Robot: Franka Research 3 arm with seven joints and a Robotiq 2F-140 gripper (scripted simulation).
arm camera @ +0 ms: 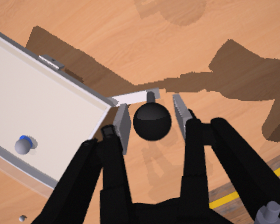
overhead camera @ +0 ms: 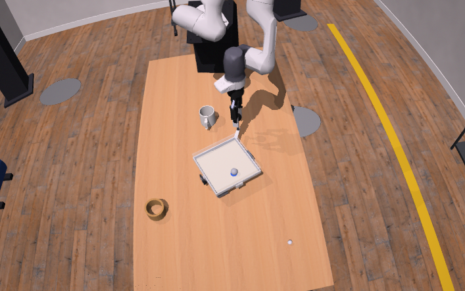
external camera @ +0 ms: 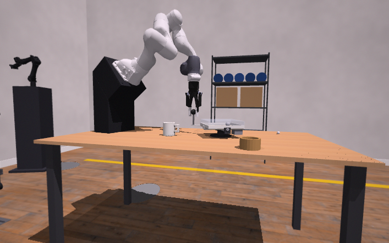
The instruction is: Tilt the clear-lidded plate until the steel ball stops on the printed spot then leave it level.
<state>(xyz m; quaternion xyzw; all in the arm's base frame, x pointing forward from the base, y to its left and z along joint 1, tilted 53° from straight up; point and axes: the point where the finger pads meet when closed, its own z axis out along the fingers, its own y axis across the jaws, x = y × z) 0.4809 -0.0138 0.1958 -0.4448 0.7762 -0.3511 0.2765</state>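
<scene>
Hanging nose-down over the wooden table (overhead camera: 176, 231), the gripper (arm camera: 152, 125) has its jaws parted partway, one fingertip (arm camera: 122, 127) on each side of the black ball knob (arm camera: 151, 121) and a thin gap showing at both sides, so nothing is gripped. In the exterior view that knob (external camera: 192, 111) tops a short upright stem just under the fingers, at the corner of the clear-lidded plate (external camera: 222, 123) nearest the arm. The plate (overhead camera: 205, 164) is a square white tray with a grey rim, turned at an angle on the table and carried on a dark pivot base (external camera: 220, 134); from the side it looks about level. Inside it the steel ball (overhead camera: 233, 170) rests toward the corner away from the arm, with the blue printed spot (overhead camera: 233, 174) showing just at its lower edge, so ball and spot overlap. In the wrist view the ball and the blue mark (arm camera: 26, 143) can be made out on the white floor. A white mug (overhead camera: 207, 116) stands near the gripper, apart from the plate. A wooden ring (overhead camera: 155, 209) lies well apart on the other side, and a small white ball (overhead camera: 289, 241) sits far off near the table's edge.
</scene>
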